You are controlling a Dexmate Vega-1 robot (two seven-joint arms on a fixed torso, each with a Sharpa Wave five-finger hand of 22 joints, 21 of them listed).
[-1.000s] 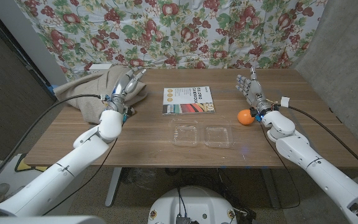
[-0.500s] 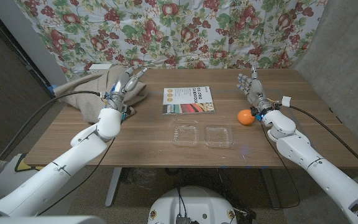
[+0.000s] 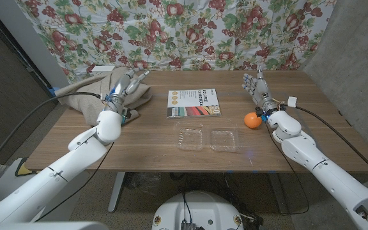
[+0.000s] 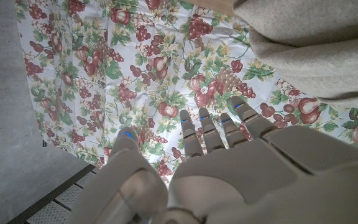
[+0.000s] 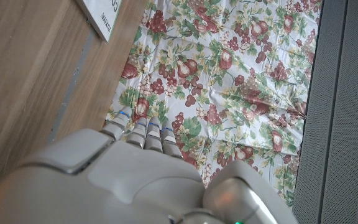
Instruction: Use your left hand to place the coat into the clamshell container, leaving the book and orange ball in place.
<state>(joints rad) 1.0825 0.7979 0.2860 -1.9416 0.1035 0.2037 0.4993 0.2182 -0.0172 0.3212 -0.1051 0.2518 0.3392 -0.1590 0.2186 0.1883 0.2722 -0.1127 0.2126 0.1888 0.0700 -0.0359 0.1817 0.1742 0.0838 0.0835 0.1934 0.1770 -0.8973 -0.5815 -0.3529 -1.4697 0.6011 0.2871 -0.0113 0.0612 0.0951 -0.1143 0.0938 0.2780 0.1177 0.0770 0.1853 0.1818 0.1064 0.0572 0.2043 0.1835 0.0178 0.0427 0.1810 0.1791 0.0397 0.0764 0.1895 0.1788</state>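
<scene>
coat (image 3: 107, 91) under left hand (image 3: 125, 86) fingers

Matt woolly beige coat (image 3: 98, 92), clear glossy plastic clamshell container (image 3: 209, 138), wood-grain table (image 3: 145, 144)

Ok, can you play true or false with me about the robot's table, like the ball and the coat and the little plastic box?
1. The round orange ball sits right beside the robot's right hand. True.
2. The beige fabric coat is already inside the clear plastic clamshell container. False: the coat lies at the table's far left corner, and the container lies open with nothing in it.
3. The left hand is over the coat. True.
4. The striped paperback book lies on top of the coat. False: it lies flat on the wooden table, apart from the coat.
</scene>
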